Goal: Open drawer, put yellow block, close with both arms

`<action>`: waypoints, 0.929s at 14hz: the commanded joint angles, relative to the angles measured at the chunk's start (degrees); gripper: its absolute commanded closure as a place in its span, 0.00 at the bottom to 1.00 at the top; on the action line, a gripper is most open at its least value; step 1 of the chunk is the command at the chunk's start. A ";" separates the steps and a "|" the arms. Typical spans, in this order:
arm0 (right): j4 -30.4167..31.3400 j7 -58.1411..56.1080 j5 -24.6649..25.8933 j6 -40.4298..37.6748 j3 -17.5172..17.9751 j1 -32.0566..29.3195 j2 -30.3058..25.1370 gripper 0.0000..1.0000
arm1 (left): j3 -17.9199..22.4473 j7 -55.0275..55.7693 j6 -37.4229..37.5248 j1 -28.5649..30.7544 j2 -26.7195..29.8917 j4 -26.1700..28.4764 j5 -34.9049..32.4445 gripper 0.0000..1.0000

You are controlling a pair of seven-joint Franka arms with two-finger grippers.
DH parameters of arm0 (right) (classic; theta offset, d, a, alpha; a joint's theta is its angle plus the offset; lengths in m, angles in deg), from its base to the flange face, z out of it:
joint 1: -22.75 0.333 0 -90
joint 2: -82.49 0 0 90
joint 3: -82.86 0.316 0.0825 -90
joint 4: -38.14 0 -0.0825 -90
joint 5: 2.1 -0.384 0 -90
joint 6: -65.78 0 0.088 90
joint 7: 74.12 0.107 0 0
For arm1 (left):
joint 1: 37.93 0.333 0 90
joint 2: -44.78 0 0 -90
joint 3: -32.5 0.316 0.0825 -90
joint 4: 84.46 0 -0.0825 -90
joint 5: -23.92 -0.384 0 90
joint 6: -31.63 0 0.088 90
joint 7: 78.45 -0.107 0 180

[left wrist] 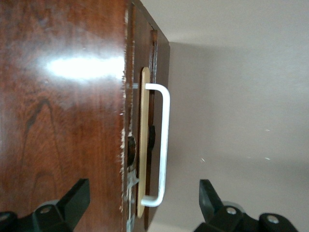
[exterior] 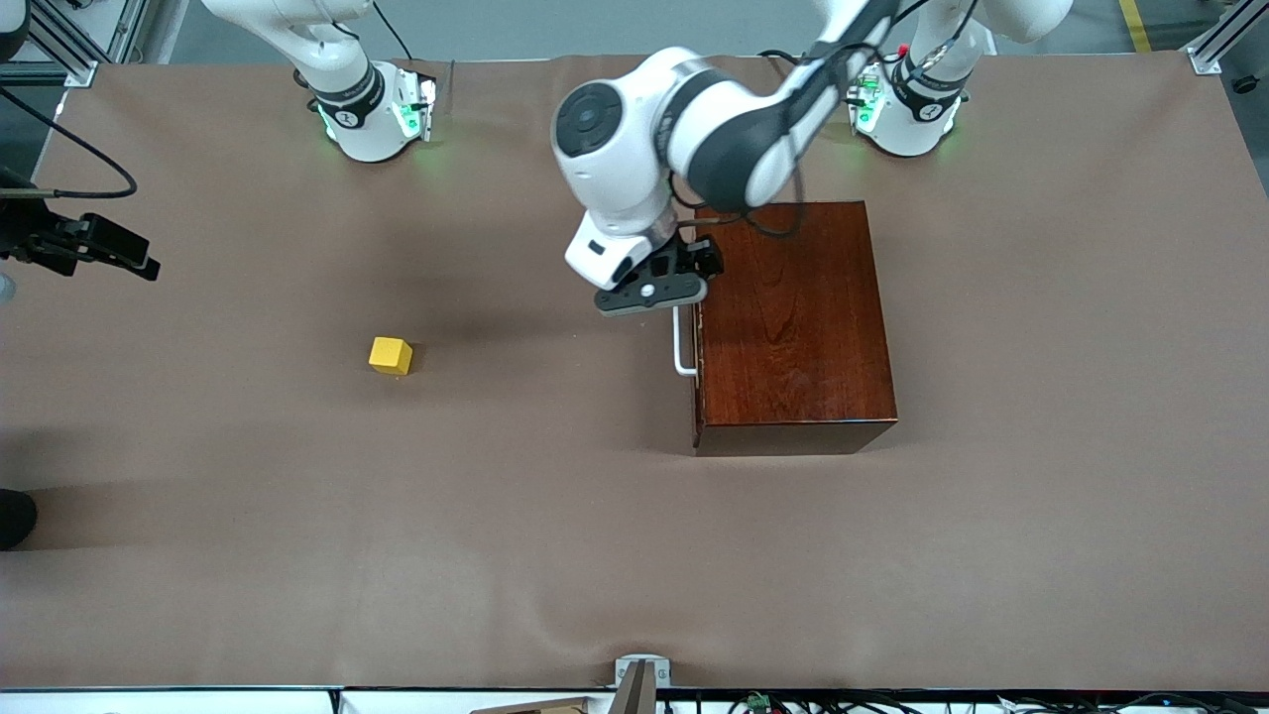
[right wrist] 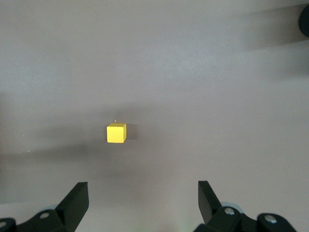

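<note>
L gripper (exterior: 662, 297) over drawer handle (exterior: 680, 344).

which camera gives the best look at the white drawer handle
The left wrist view: the white handle shows whole and close against the drawer front, between the open left pincer fingers. The front view shows only part of it, the rest under that pincer. The right wrist view shows none of it.

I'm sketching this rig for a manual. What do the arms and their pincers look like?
Both arms are white with dark grey joint bands, on round white bases lit green. Black cables run along the left arm. The left pincer is black with a grey underside; the right pincer has two black wedge-shaped fingers with silver screws.
</note>
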 commanded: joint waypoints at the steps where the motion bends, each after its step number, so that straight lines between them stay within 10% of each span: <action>1: -0.81 -0.38 0.22 -0.70 0.24 -0.23 0.26 0.00 | 2.10 0.40 -1.69 -2.35 -4.11 -2.53 -2.51 0.00; 13: -0.81 -0.38 0.22 -0.79 0.24 -0.23 0.26 0.00 | 3.95 -2.50 -5.74 -4.55 -8.68 -2.35 -2.42 0.00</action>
